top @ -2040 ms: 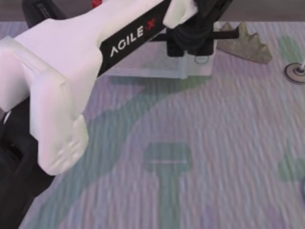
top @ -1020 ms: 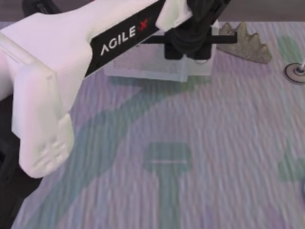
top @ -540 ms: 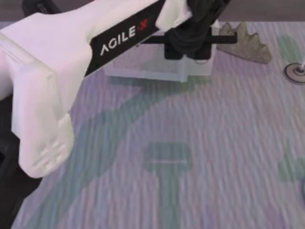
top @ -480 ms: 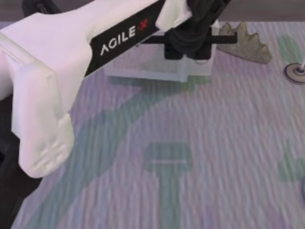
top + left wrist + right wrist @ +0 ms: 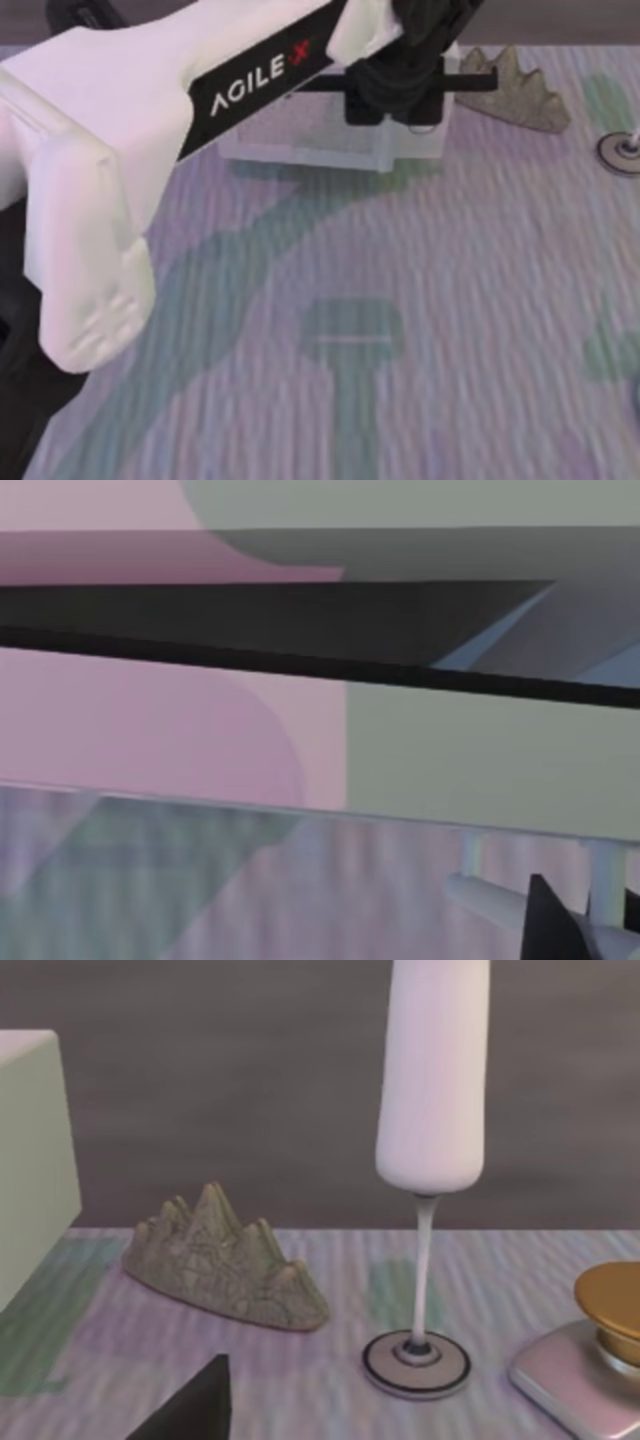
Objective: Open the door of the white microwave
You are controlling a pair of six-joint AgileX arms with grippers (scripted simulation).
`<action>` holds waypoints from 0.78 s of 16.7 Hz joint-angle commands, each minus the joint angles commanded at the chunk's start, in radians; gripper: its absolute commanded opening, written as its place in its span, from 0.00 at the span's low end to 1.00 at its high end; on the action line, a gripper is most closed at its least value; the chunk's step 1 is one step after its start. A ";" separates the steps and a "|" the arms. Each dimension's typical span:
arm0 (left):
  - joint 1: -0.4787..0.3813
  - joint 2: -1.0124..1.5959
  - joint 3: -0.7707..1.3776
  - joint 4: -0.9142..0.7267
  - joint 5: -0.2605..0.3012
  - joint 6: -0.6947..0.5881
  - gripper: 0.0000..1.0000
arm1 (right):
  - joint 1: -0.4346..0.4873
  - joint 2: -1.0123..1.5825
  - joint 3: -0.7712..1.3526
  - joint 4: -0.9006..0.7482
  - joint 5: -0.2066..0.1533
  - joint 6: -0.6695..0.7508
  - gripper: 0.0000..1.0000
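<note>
The white microwave (image 5: pixel 335 125) is sitting at the far edge of the table (image 5: pixel 450 300), a little left of that edge's middle, with its front facing the near edge. The door (image 5: pixel 300 128) is covering most of that face, and its grey mesh window is showing beneath the arm; whether it is lying flush or is slightly ajar cannot be told from above. In the left wrist view the microwave (image 5: pixel 480 760) is filling most of the picture as a pale slab with a dark band running across it.

The left gripper (image 5: pixel 400 85) is hanging over the right end of the microwave's front, at the door's right edge, with its white AgileX arm (image 5: pixel 150 130) reaching across from the table's near-left corner. Its black body is hiding its jaws, so whether they are open or closed cannot be told.

A rough stone ridge ornament (image 5: pixel 515 90) is lying just right of the microwave along the far edge, and a tall white stemmed glass (image 5: pixel 430 1110) is standing near the far-right corner, with a brass-topped object (image 5: pixel 610 1310) beside it.

The right gripper (image 5: pixel 195 1405) is showing only as a dark tip in its wrist view, near the table's right side, and its jaws cannot be judged.
</note>
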 joint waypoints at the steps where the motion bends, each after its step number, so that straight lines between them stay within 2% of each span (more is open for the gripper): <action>1: 0.000 0.000 0.000 0.000 0.000 0.000 0.00 | 0.000 0.000 0.000 0.000 0.000 0.000 1.00; 13: 0.001 -0.078 -0.137 0.076 0.024 0.057 0.00 | 0.000 0.000 0.000 0.000 0.000 0.000 1.00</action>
